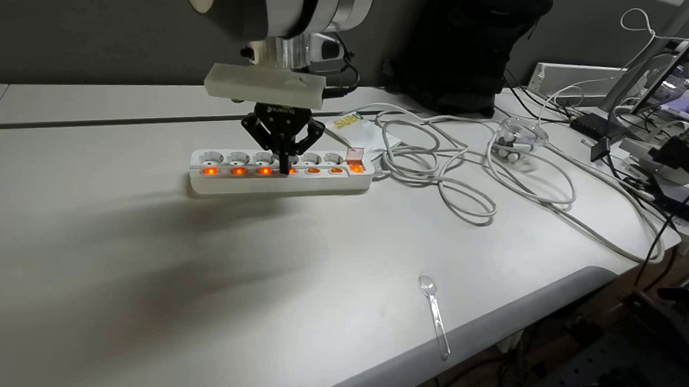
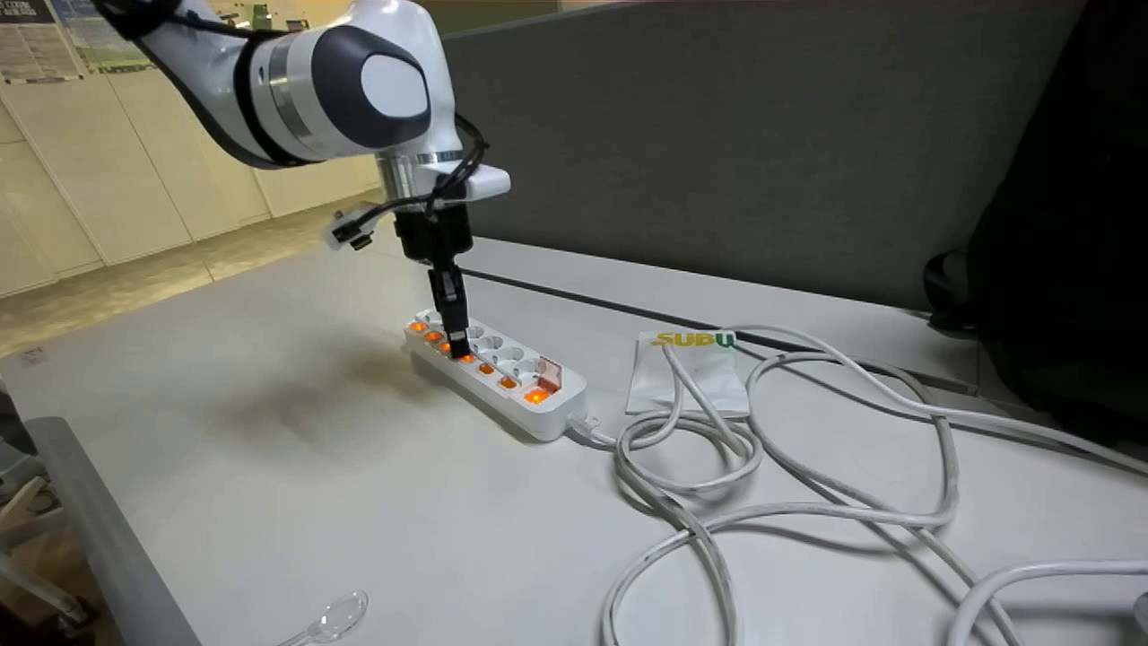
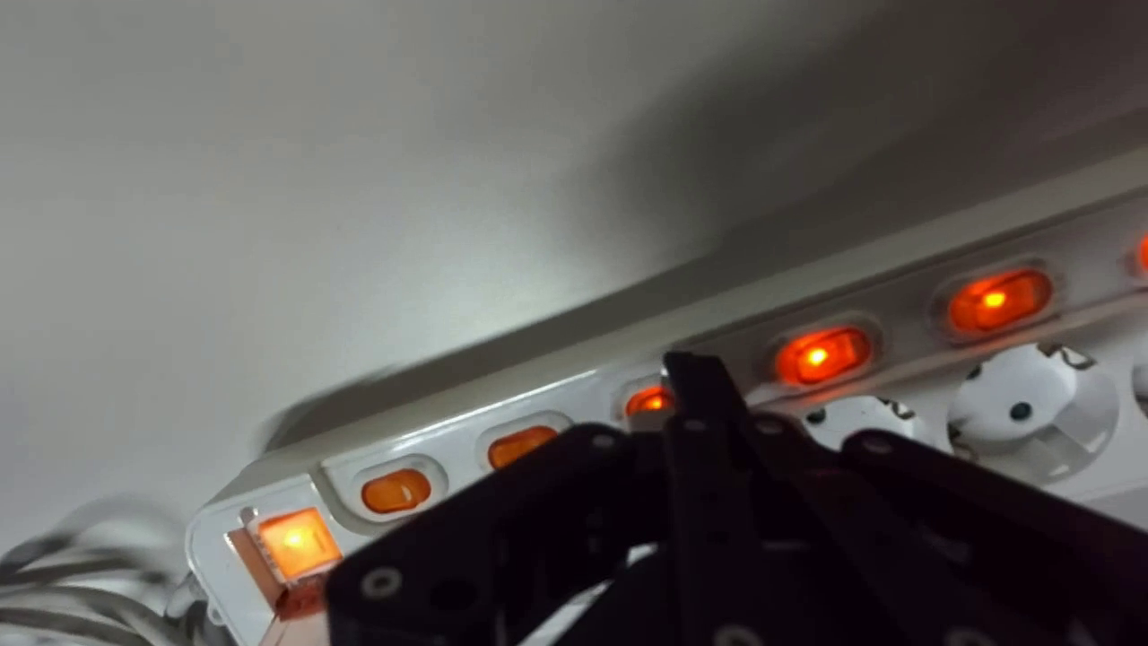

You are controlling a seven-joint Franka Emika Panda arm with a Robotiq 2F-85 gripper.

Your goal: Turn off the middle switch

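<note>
A white power strip point(image 1: 280, 186) lies on the table in both exterior views point(image 2: 484, 392), with a row of orange rocker switches beside round sockets. The middle switch point(image 3: 647, 401) glows in the wrist view and is partly hidden by my gripper point(image 3: 704, 377). My gripper is shut and empty, pointing down, with its tips at the middle switch in both exterior views point(image 1: 285, 164) point(image 2: 458, 345). I cannot tell whether they press on it. Two switches point(image 3: 520, 446) on the cable side of it look unlit. The square end switch point(image 3: 300, 543) and the switches on the far side point(image 3: 823, 354) glow.
A grey-white cable point(image 1: 418, 149) lies coiled beside the strip's end. A white paper packet point(image 2: 686, 377) lies by the cable. A clear spoon point(image 1: 435, 314) lies near the table's front edge. A black backpack point(image 1: 466, 43) and a grey partition point(image 2: 762, 152) stand behind.
</note>
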